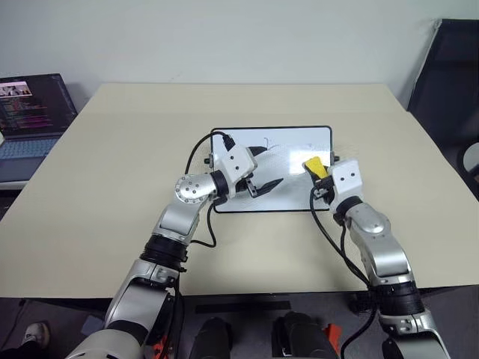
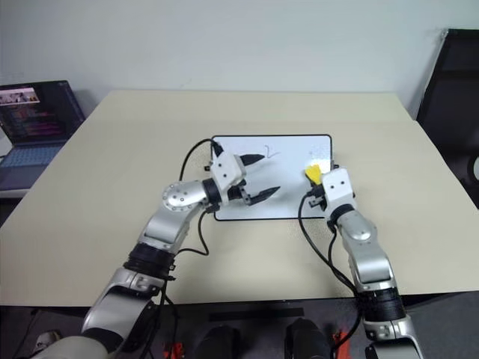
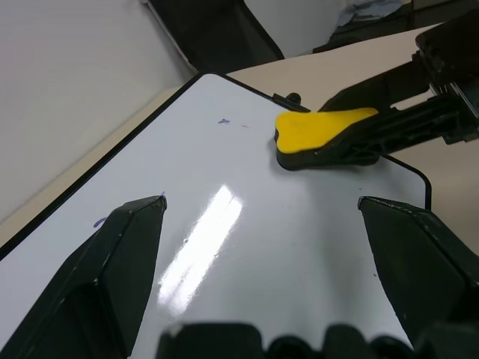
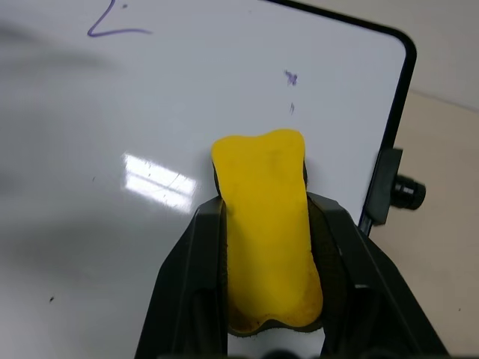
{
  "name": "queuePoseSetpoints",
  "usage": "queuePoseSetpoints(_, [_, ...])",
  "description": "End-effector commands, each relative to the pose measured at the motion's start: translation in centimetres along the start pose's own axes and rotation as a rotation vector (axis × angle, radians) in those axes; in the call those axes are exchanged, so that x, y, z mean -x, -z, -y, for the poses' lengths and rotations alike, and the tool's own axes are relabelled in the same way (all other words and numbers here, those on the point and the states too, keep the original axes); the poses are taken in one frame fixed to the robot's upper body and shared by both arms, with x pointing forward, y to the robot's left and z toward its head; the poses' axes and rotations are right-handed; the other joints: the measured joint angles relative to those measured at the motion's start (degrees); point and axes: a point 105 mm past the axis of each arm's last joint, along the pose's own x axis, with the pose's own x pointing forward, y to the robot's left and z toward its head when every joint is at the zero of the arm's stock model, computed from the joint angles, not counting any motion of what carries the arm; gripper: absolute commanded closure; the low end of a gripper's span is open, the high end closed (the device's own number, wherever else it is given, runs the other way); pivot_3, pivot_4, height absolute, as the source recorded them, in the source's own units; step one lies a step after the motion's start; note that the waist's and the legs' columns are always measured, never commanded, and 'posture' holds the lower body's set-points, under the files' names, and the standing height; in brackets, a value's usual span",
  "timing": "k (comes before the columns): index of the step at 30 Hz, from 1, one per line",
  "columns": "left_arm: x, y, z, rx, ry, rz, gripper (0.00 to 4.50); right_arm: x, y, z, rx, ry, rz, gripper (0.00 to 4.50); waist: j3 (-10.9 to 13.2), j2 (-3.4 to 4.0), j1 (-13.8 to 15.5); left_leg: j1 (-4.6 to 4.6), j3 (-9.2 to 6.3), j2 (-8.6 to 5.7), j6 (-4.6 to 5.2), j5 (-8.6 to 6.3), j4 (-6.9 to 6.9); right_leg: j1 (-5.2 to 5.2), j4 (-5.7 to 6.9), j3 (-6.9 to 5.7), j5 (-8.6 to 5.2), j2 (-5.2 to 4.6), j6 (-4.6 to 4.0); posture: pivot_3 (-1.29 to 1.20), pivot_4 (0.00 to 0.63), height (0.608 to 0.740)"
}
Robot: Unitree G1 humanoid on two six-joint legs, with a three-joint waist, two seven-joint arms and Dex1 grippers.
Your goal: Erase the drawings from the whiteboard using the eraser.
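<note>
Wiping under way: right tool (image 4: 266,224) clamped on the eraser (image 4: 266,224), pressed seemingly flat on the whiteboard (image 1: 296,142) near its right edge. Left tool (image 1: 260,169) spread wide, empty, over the board's left half. Next: sweep toward remaining drawings (image 4: 290,77), short of the frame; open table (image 1: 112,164) all round.

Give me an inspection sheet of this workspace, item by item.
Surface: beige table, bare around the board.
Job's things: whiteboard lies flat; faint drawings remain, plus a small mark near the yellow eraser, which sits on the board.
Clutter: nothing seen.
Grippers: right gripper shut on the eraser; left gripper over the board, jaws open, holding nothing.
Cables: black cable loops at the left wrist, another along the right arm.
Surroundings: open laptop on the left, dark chair on the right.
</note>
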Motion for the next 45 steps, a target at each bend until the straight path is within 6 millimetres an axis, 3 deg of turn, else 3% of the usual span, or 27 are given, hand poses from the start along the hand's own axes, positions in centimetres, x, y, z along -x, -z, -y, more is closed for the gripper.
queuePoseSetpoints(1, [-0.1,-1.4,0.1,-0.031,0.011,0.046,0.0,0.1,2.3,-0.2,-0.02,-0.003,-0.106,3.38,0.0,-0.01,0.0,0.01,-0.01,0.0,0.0,0.0,0.0,0.0,0.0,-0.01,0.0,0.0,0.0,0.0,0.15,0.74])
queuePoseSetpoints(11, [-0.1,-1.3,0.0,-0.036,0.017,0.04,0.0,-3.0,-3.2,2.1,-0.009,0.049,0.121,3.38,0.0,-0.02,-0.1,0.03,0.01,-0.01,0.11,0.07,-0.02,-0.01,-0.03,0.06,0.11,0.06,-0.02,0.0,0.15,0.74])
queuePoseSetpoints(19, [0.1,-1.2,0.0,-0.034,0.015,0.035,0.0,-4.8,-4.3,1.8,0.002,0.035,0.157,3.38,0.0,-0.01,-0.1,-0.15,0.02,0.01,0.11,0.06,-0.11,-0.13,-0.13,0.08,0.09,0.07,-0.02,0.0,0.15,0.74])
queuePoseSetpoints(23, [0.2,-1.2,0.0,-0.034,0.009,0.034,0.0,-4.6,-3.1,1.6,-0.002,0.051,0.118,3.38,0.0,0.0,-0.1,-0.12,-0.01,0.02,0.11,0.07,-0.09,-0.13,-0.09,0.05,0.1,0.07,-0.02,0.0,0.15,0.74])
queuePoseSetpoints(34, [0.1,-1.1,0.2,-0.025,0.02,0.03,0.0,-1.3,0.8,-0.3,-0.024,0.009,-0.005,3.38,0.0,0.0,0.0,-0.1,-0.02,0.02,0.11,0.07,-0.06,-0.09,-0.08,0.04,0.1,0.07,-0.02,0.0,0.15,0.74])
queuePoseSetpoints(45, [-0.1,-1.2,0.4,-0.026,0.037,0.034,0.0,-1.6,-0.9,0.2,-0.023,0.018,0.058,3.38,0.0,-0.01,0.0,-0.1,-0.01,0.02,0.11,0.07,-0.07,-0.08,-0.11,0.03,0.1,0.07,-0.02,0.0,0.15,0.74])
